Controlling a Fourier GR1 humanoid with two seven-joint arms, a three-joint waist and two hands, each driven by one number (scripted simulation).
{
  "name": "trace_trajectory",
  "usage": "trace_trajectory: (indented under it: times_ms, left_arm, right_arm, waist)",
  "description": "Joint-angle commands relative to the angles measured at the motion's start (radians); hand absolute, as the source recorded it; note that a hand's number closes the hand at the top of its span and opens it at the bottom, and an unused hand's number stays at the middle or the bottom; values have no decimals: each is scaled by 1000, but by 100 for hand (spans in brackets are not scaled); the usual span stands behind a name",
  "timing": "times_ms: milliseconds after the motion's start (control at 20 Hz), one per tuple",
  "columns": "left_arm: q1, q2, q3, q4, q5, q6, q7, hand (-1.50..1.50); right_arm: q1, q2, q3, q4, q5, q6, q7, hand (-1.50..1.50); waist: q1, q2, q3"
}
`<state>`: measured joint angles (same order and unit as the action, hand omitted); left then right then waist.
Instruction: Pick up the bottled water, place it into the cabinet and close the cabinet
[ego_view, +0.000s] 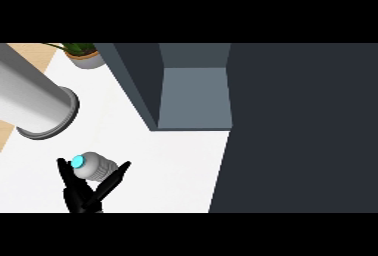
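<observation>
Holding bottled water (94, 166) w/ hand (83, 192), cabinet (193, 97) open nearby

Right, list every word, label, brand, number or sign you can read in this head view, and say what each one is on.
None: no readable text shows anywhere in the view.
Bottled water: light body and cyan cap, no lettering visible on it.
Cabinet: plain dark walls and grey inside, no marks.
Large grey cylinder: unmarked.
Potted plant: no tag or print.
Counter: bare white surface, no writing.
</observation>
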<state>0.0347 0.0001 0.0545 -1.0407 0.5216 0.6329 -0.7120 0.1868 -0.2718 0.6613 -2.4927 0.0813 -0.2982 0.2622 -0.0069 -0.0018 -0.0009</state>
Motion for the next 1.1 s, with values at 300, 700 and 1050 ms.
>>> trace_trajectory:
  times_ms: [300, 700, 1050]
  left_arm:
    - [-27, 0, -79, 124, 191, -96, -213, -150]
    - [-56, 0, -55, 124, 228, -163, -225, 150]
    - [-121, 13, 26, 245, 239, -310, -272, 150]
  right_arm:
    - [2, -4, 24, -50, 81, -17, 22, -150]
    - [16, -63, 0, -124, 62, -29, 53, -150]
    - [-1, -53, 33, -126, 81, -46, 69, -150]
  waist:
    - [1, 0, 0]
    - [1, -1, 1]
    - [0, 0, 0]
